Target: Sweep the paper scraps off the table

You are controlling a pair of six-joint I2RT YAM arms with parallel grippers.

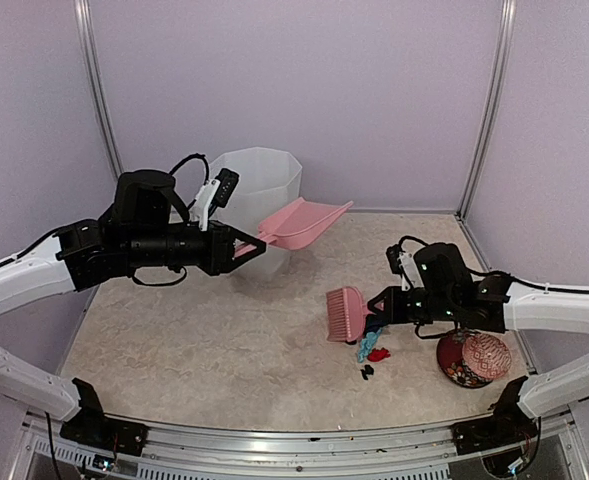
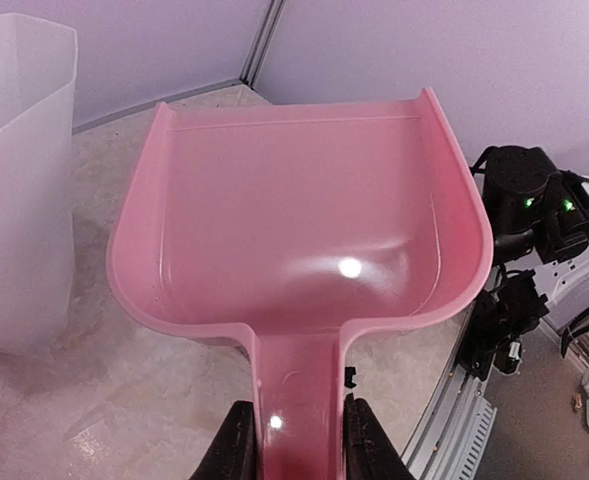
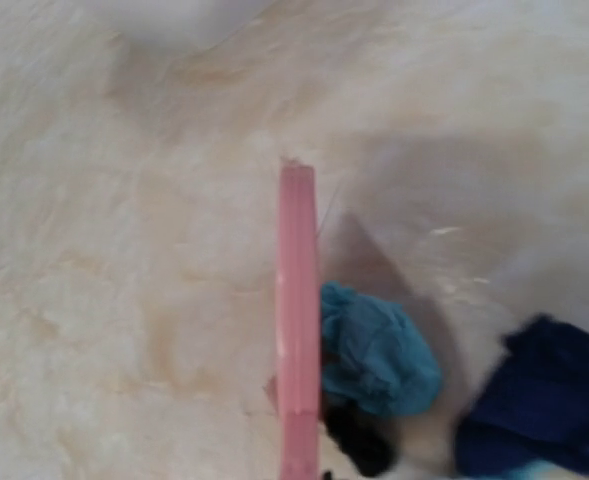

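My left gripper [image 1: 242, 245] is shut on the handle of a pink dustpan [image 1: 304, 222] and holds it raised beside the white bin. In the left wrist view the dustpan [image 2: 294, 210] is empty, with its handle between my fingers [image 2: 236, 445]. My right gripper [image 1: 379, 303] is shut on a pink brush [image 1: 346, 313] that stands low over the table [image 1: 204, 340]. Paper scraps lie just right of the brush: teal [image 1: 364, 345], red [image 1: 378, 354] and black [image 1: 367, 372]. The right wrist view shows the brush edge [image 3: 297, 320] against a teal scrap [image 3: 379, 350], with a black scrap [image 3: 359, 445] and a dark blue scrap [image 3: 539, 400] nearby. My right fingers are hidden there.
A white translucent bin [image 1: 259, 200] stands at the back, left of centre, and shows in the left wrist view [image 2: 19, 180]. A round red patterned dish [image 1: 474, 358] sits at the front right under my right arm. Lilac walls ring the table, and a metal rail [image 1: 294, 435] runs along the front.
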